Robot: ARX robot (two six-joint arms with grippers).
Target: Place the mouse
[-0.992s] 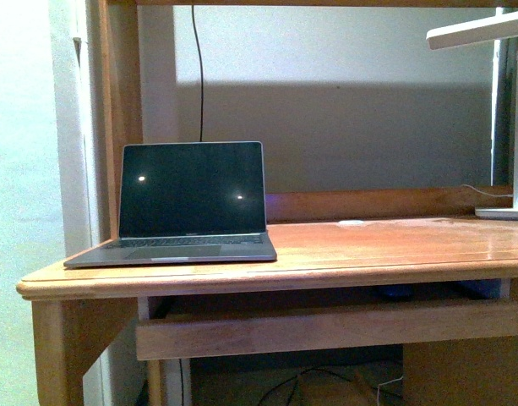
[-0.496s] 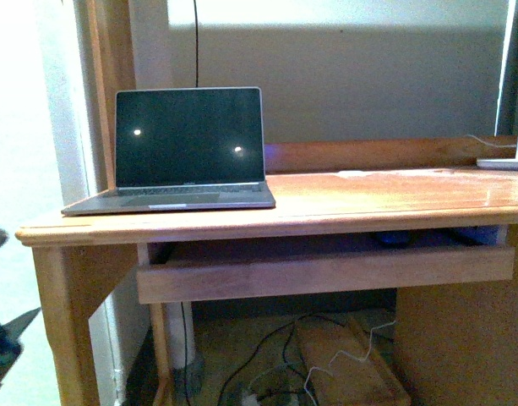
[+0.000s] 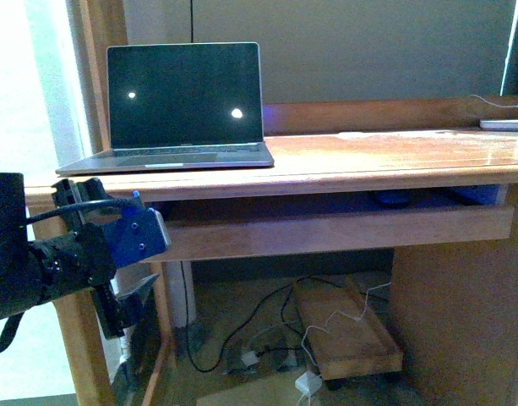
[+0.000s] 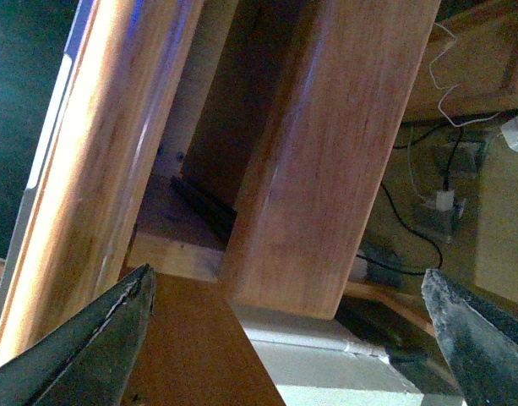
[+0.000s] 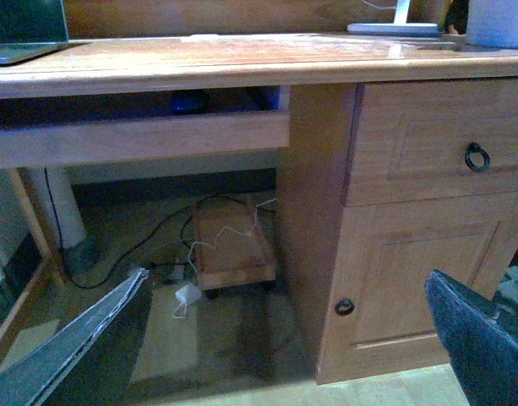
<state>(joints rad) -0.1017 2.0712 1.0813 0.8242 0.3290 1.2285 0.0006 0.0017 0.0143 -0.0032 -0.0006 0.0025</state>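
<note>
Dark mouse on the keyboard tray: probably light, slick, so pinch its sides. Left end effector and right end effector gape empty.

Right gripper fingers spread wide apart, low in front of the desk. Mouse sits on the pull-out shelf under the worktop. Laptop corner on the worktop. Ring-pull drawer above cabinet door. Wooden trolley and cables on the floor.

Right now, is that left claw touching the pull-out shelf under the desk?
Apart. The left wrist view shows both fingers of the left gripper clear of the shelf front.
</note>
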